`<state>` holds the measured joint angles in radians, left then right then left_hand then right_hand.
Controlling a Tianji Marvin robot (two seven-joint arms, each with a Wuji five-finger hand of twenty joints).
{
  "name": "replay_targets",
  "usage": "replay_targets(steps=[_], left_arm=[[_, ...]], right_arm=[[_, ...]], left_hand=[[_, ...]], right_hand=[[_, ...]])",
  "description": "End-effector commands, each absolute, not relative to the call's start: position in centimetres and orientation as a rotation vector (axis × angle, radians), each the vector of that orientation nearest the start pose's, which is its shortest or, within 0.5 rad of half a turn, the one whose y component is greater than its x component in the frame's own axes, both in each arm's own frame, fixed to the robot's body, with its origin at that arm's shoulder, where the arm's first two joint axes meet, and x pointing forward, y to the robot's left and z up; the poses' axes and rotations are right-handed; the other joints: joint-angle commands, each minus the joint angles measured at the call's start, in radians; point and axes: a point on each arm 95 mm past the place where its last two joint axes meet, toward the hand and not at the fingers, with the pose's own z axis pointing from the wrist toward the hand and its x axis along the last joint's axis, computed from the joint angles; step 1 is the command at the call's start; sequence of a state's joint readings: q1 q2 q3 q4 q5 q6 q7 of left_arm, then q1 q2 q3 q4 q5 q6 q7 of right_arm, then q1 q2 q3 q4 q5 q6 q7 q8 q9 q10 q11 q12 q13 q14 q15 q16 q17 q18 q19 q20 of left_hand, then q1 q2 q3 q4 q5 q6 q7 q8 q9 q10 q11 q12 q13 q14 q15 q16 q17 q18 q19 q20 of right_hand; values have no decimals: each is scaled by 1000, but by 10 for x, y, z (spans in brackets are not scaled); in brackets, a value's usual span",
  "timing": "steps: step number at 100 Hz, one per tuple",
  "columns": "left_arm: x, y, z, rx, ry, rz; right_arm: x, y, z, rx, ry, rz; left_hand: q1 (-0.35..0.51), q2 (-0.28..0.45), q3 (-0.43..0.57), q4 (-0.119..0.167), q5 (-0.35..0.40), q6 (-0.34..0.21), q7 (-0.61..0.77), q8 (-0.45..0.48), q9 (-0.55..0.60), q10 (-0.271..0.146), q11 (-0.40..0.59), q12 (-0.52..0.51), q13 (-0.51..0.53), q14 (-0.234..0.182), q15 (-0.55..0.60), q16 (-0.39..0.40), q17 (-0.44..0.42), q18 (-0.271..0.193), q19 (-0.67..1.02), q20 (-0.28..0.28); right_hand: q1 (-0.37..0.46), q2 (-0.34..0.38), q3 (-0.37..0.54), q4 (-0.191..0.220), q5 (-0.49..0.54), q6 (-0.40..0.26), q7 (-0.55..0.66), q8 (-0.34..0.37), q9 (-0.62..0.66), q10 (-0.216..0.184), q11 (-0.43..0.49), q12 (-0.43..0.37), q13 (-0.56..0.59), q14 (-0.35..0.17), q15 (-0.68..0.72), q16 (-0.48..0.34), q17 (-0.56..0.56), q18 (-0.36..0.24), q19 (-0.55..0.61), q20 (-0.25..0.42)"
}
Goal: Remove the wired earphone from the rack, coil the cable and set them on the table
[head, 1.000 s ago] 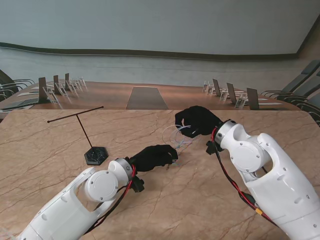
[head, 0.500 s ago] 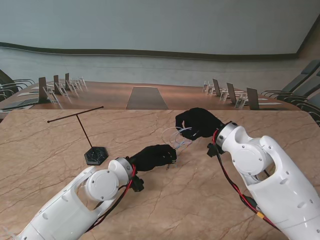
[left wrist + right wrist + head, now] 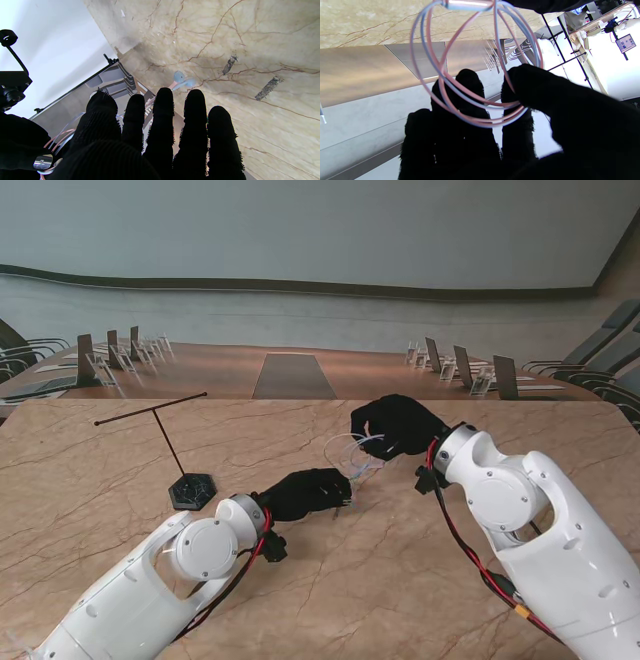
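Note:
The earphone's thin pink and pale-blue cable [image 3: 475, 75] hangs in several loops from my right hand [image 3: 395, 425], pinched between the thumb [image 3: 545, 92] and the fingers [image 3: 467, 100]. From the stand, the coil [image 3: 350, 452] shows faintly between the two hands. My left hand [image 3: 310, 492] is low over the table, its fingers [image 3: 163, 120] straight and side by side. Two pale-blue earbuds [image 3: 181, 81] dangle above the marble just past those fingertips. Strands of cable [image 3: 58, 138] run beside the left thumb. The thin black T-shaped rack [image 3: 165, 430] stands bare at the far left.
The rack's black hexagonal base [image 3: 192, 491] sits left of my left forearm. The beige veined table [image 3: 380, 580] ends at a far edge. Beyond that edge are a wooden desk, chairs and name stands.
Very little has changed. My right arm has shifted slightly, with the coil still in its hand. The left hand has stayed in place near the table.

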<state>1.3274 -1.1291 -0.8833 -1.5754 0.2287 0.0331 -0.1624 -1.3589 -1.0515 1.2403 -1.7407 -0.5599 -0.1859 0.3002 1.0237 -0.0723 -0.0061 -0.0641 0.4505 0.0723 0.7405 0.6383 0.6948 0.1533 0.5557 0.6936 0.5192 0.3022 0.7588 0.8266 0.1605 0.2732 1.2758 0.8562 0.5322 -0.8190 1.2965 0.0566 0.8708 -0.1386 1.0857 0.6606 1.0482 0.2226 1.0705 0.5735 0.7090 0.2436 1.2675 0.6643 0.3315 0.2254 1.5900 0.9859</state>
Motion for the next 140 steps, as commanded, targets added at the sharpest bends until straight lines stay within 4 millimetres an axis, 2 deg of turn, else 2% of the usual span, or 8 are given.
replay_targets(steps=[1, 52, 74, 90, 106, 112, 124, 140], left_arm=[[407, -123, -312, -1856, 1585, -1990], [410, -141, -313, -1892, 1644, -2002], [409, -147, -310, -1880, 1657, -2030], [410, -148, -308, -1883, 1666, -2038], [410, -149, -308, -1910, 1651, -2045], [409, -149, -309, -1907, 1650, -2044], [409, -151, -308, -1897, 1649, -2043], [410, -154, -306, -1892, 1645, -2046]], right_arm=[[435, 29, -202, 1215, 1615, 1921], [411, 17, -212, 1244, 1587, 1873], [416, 19, -213, 1247, 1595, 1874], [422, 22, -213, 1251, 1595, 1882], [429, 23, -214, 1256, 1594, 1879], [431, 23, -214, 1256, 1596, 1876], [433, 26, -215, 1265, 1592, 1887], [435, 31, -216, 1273, 1598, 1900]], left_hand=[[-18, -4, 6, 33, -41, 2, -31, -16, -32, 1, -15, -1, -18, -26, -13, -17, -18, -27, -10, -1], [-76, 22, 10, 42, -69, 20, -109, -52, -84, 4, -45, -25, -58, -36, -49, -34, -49, -30, -57, -19], [-81, 14, 20, 39, -55, 8, -111, -49, -76, -2, -55, -41, -56, -42, -71, -49, -56, -33, -78, -29], [-145, 42, 0, 39, -34, 17, -103, -43, -57, 5, -49, -39, -41, -34, -69, -51, -46, -26, -75, -28], [-133, 53, 6, 35, -15, 13, -99, -41, -40, 9, -48, -38, -34, -28, -64, -51, -46, -22, -72, -26], [-115, 38, 9, 35, -15, 7, -96, -36, -36, 7, -47, -37, -30, -29, -63, -52, -44, -21, -71, -26], [-6, -5, 24, 23, -11, -26, -44, 6, -4, -3, -29, -27, -3, -31, -54, -54, -21, -17, -62, -25], [168, 46, -14, 16, -21, -57, 81, 4, 36, -17, 20, 7, 28, -31, -34, -55, 2, -11, -39, -26]], right_hand=[[55, 28, 139, 106, 98, -104, 128, 17, 17, 127, 14, 13, 57, 99, 79, 10, 12, -62, 0, 8], [57, 25, 140, 104, 98, -100, 128, 15, 17, 129, 12, 13, 57, 100, 78, 7, 12, -58, -1, 4], [55, 27, 138, 102, 96, -103, 127, 13, 16, 126, 12, 13, 57, 99, 80, 7, 12, -59, -1, 3], [55, 27, 138, 101, 97, -104, 126, 12, 18, 125, 12, 12, 58, 98, 79, 7, 14, -59, 0, 3], [57, 24, 140, 101, 98, -103, 127, 12, 18, 127, 12, 12, 59, 99, 80, 6, 14, -60, 1, 3], [56, 23, 141, 100, 98, -105, 128, 13, 18, 127, 12, 12, 59, 99, 80, 6, 15, -60, 2, 3], [57, 23, 141, 99, 98, -104, 127, 12, 17, 127, 12, 11, 58, 100, 80, 6, 15, -59, 1, 3], [57, 21, 143, 99, 98, -104, 128, 12, 18, 127, 13, 11, 58, 100, 80, 6, 15, -59, 1, 2]])
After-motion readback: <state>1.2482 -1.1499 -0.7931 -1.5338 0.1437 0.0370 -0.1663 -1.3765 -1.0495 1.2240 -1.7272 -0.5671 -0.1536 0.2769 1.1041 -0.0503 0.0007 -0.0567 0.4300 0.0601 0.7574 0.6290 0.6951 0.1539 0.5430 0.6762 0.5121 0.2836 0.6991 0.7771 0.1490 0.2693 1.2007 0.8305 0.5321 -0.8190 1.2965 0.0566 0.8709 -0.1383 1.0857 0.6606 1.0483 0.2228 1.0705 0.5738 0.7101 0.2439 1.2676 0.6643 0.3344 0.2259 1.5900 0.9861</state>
